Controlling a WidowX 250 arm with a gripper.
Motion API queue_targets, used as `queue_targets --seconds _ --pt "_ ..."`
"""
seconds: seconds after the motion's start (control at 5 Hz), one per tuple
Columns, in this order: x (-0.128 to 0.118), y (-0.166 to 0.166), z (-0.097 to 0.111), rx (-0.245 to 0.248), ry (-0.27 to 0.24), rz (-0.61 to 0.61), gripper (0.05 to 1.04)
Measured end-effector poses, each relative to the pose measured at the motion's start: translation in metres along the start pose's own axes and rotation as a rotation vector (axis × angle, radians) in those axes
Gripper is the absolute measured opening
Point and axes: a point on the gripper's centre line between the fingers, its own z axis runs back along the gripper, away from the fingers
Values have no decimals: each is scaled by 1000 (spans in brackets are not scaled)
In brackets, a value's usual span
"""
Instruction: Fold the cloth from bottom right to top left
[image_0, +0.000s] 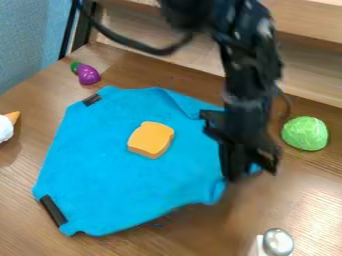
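Note:
The black gripper (250, 171) is low over the right edge of the blue cloth (100, 165), and how its jaws stand is unclear. A small bit of blue shows beside the gripper's lower end, and the cloth's lower right edge is bunched just left of it. The arm hides part of the cloth's right side. The cloth lies mostly flat, with a crease near its upper right. On its middle rests an orange-yellow bread-shaped piece (151, 139).
Black strips hold the cloth's upper left (92, 100) and lower left (53, 210). A purple eggplant (87, 74) lies at the back left, a white cone-tipped toy (5, 129) at the left edge, green cabbage (304, 133) at right, and a silver-topped shaker (277, 242) at the front.

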Motion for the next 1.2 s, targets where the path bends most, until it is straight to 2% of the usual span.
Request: queue_targets --seconds 0.2,0.4,0.6,0.8,1.2 --pt "3 38 18 0 -37 98 59" --pt "1 75 26 5 -44 178 59" --pt "-13 123 41 26 -83 297 59" --pt "-29 159 49 42 -98 388 59" --pt "-43 198 53 56 -108 462 59"
